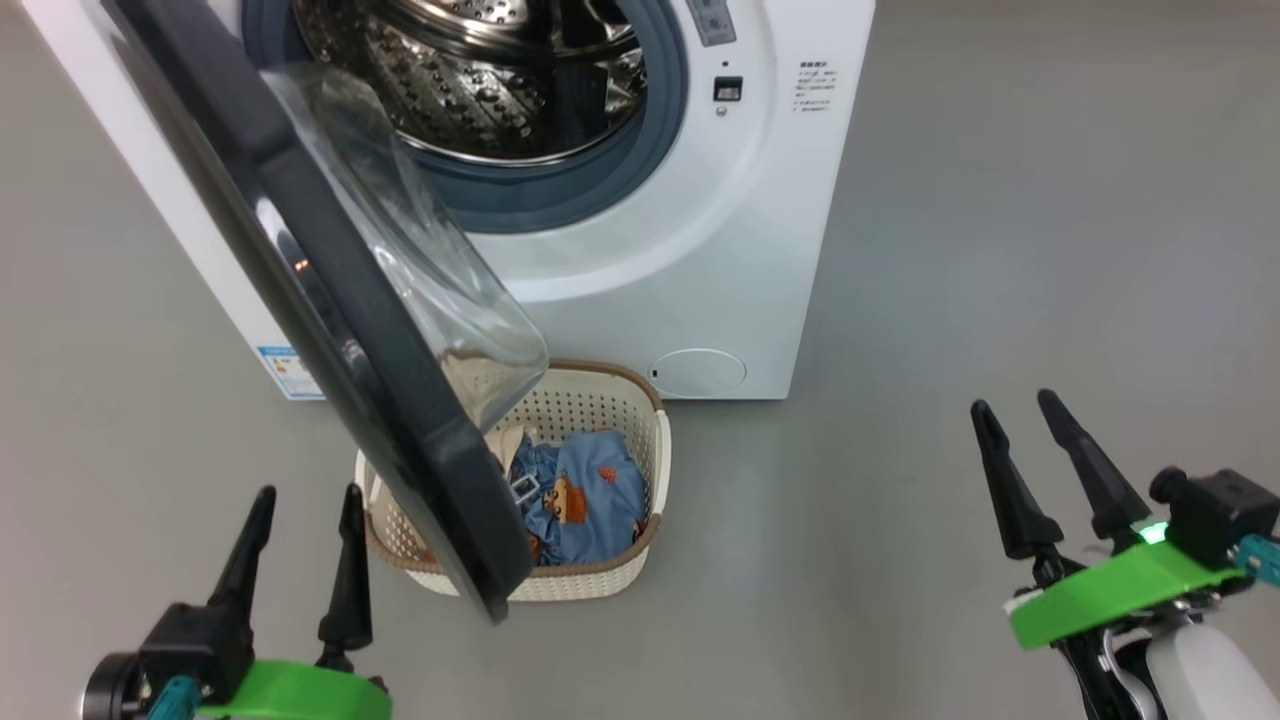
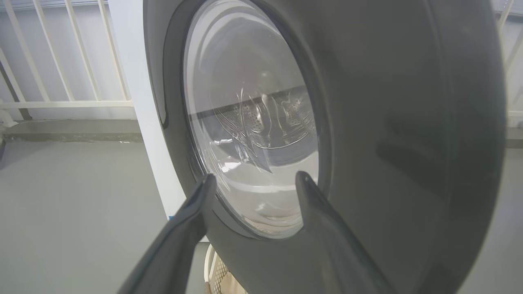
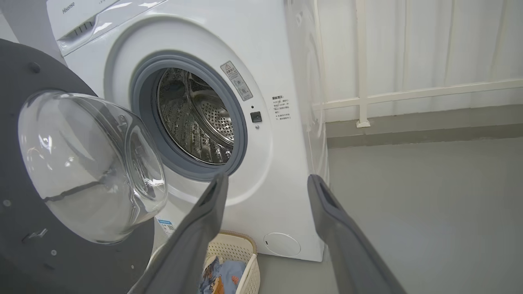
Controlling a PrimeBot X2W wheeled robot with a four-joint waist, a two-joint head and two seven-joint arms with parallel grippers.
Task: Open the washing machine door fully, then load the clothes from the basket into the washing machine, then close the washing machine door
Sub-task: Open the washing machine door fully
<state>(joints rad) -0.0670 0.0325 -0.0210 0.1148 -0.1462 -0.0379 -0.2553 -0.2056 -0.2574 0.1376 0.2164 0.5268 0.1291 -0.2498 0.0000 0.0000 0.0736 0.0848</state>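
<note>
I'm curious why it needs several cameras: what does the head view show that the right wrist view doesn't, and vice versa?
The head view adds the open left gripper, near the large round black-ringed glass door, and the whole small cream perforated plastic basket. The right wrist view adds the brand name on the top panel of the big white washing machine and a white railing behind. Both share the open door, the perforated steel drum, the blue bear-print garment and the open right gripper.
</note>
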